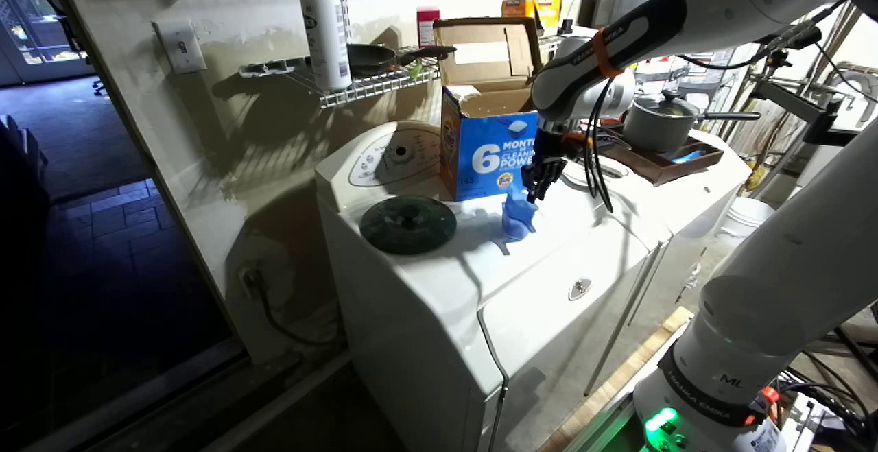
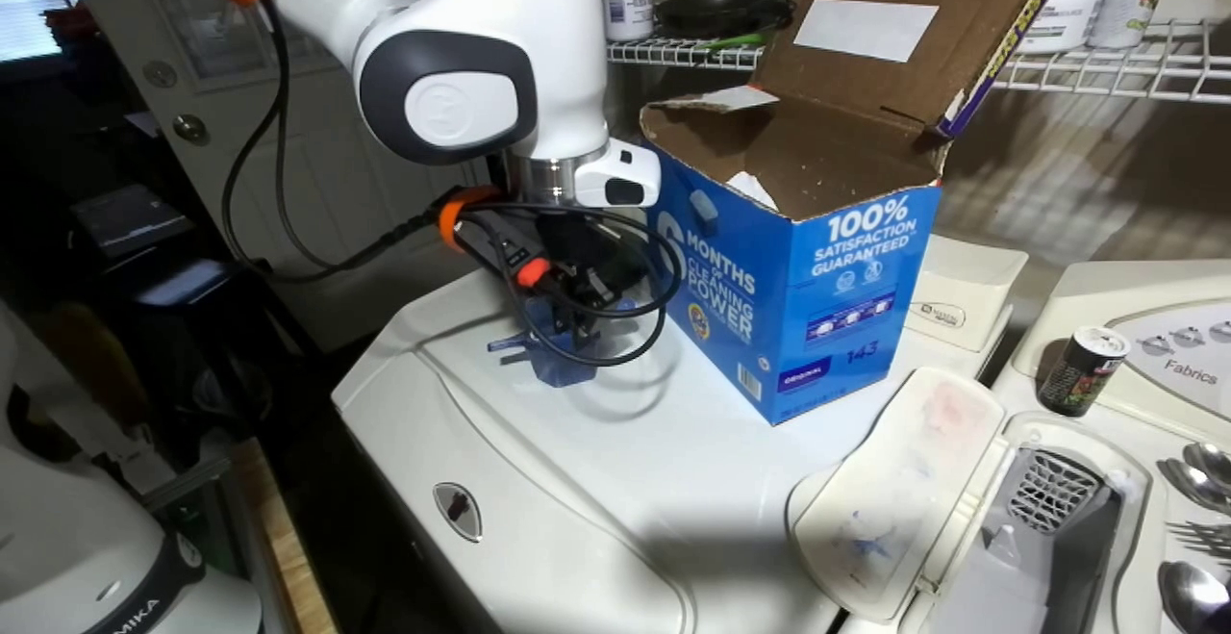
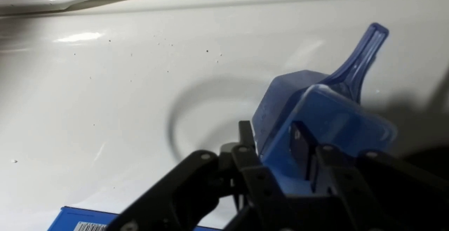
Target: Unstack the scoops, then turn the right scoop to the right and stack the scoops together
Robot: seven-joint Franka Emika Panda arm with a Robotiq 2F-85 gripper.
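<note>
The gripper (image 3: 272,140) points down at the scoops (image 3: 333,119), its fingers (image 3: 247,134) part-way apart; in the wrist view one stands outside the cup and the other shows against the blue interior. Whether the wall between them is clamped cannot be told. The scoops sit on the appliance top (image 2: 635,461), between the carton (image 1: 490,157) and the front edge, with a handle (image 3: 364,59) directed toward that edge; where one cup ends and its mate begins is hard to make out. Unstacking appears to be the step in hand. Caution: if the fingers close across both cup walls, the scoops will probably lift as one. A pinch on a single slanted wall may let the smooth plastic pivot and tip. A sideways pull could drive the cup into the carton nearby. In an exterior view the cable loop (image 2: 615,363) hangs low across the gripper and scoops; it could snag during the lift. The dark disc (image 1: 408,224), near the end edge, would obstruct a set-down there.
</note>
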